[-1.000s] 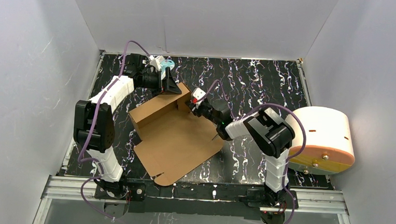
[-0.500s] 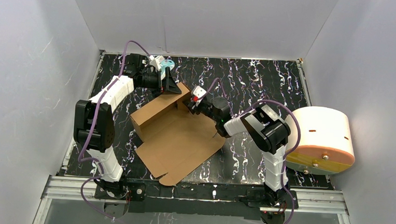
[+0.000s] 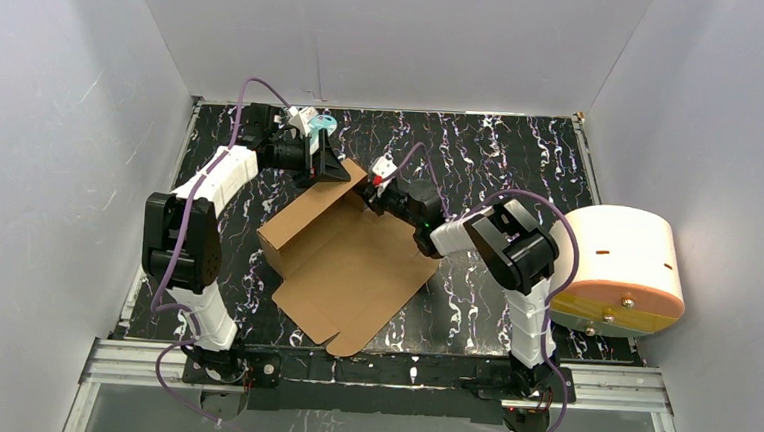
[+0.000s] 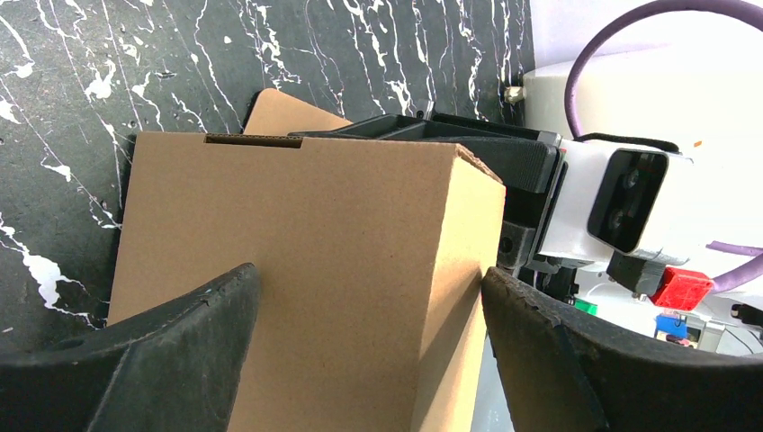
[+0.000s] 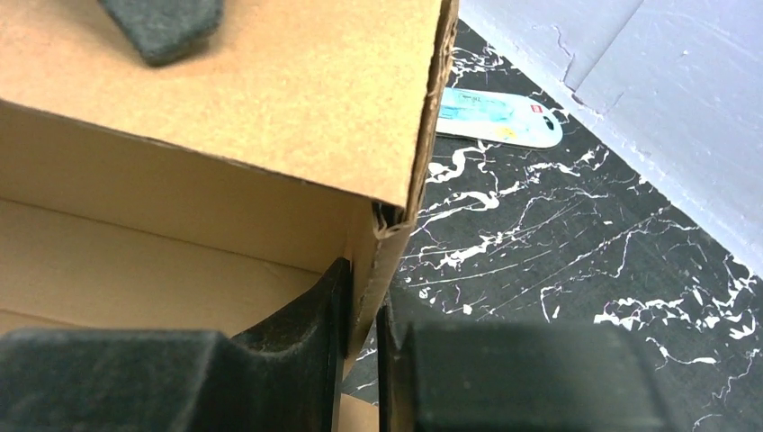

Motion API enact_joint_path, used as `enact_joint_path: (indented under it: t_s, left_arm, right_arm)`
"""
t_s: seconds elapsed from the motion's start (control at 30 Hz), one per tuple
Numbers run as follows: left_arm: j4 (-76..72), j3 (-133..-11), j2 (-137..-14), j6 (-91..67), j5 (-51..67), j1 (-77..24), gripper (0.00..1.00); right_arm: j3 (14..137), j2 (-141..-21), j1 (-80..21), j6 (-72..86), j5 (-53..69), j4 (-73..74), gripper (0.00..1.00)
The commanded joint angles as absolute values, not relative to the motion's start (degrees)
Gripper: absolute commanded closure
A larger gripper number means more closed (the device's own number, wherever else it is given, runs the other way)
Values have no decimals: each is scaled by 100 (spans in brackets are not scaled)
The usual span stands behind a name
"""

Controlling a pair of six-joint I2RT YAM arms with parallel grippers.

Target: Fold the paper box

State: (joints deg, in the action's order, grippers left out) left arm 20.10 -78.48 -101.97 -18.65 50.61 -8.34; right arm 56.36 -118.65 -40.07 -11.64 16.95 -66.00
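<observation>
1. Cardboard takes shape on a black, white-veined desk (image 3: pixel 521 164): one paper box (image 3: pixel 355 269), plain brown, lies left of centre. Its broad base sheet is flat, one rounded flap points toward the arm bases, and its far wall stands upright.
2. Two arms reach over it, one from each side, and meet at the far corner of that raised wall.
3. Spread wide, the left hand (image 4: pixel 369 274) is over the upright panel's outer face, with both of its fingers (image 4: pixel 171 351) on the outside of the box. One narrow slit shows along the panel's top edge.
4. Closed to a narrow gap, the right hand (image 5: pixel 363 297) pinches the thin edge of the side wall at the corner, with a single layer of cardboard caught between its two dark pads.
5. One fingertip (image 5: pixel 162 22) of the left hand shows against the panel's outer face in the right wrist view. Whether it presses on the cardboard cannot be told.
6. One small white-and-blue oval item (image 5: pixel 495 117) lies flat on the desk just beyond the box corner, near the back wall and clear of the cardboard.
7. One cream cylinder (image 3: pixel 621 261) with an orange base sits at the desk's right edge, well apart from the box.
</observation>
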Motion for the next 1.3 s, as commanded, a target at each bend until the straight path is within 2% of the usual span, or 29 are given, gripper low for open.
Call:
enact_joint_path:
  t_s: [0.0, 0.3, 0.77, 0.93, 1.07, 1.27]
  left_arm:
    - [2167, -7833, -10157, -1989, 5549, -888, 11]
    - [2086, -7790, -10127, -2080, 5614, -888, 11]
    - [1855, -7656, -10073, -2248, 5854, -1049, 11]
    - [1846, -7646, -10050, -2250, 5854, -1118, 11]
    - [1843, -7637, -10102, -2271, 5826, -1164, 11]
    - [1844, -7626, -10090, -2285, 5694, -1169, 11]
  right_arm:
    - [5861, -11571, -4023, -1105, 1279, -6372, 82]
    - [5640, -11185, -4194, -995, -126, -5505, 86]
    - [5753, -11108, -4248, -45, -1951, -4939, 86]
    - [5816, -11168, -4254, 250, -2166, -4914, 86]
    - [5781, -11179, -4254, 490, -1708, -5265, 83]
    - [5692, -11197, -4250, 563, -1194, -5882, 74]
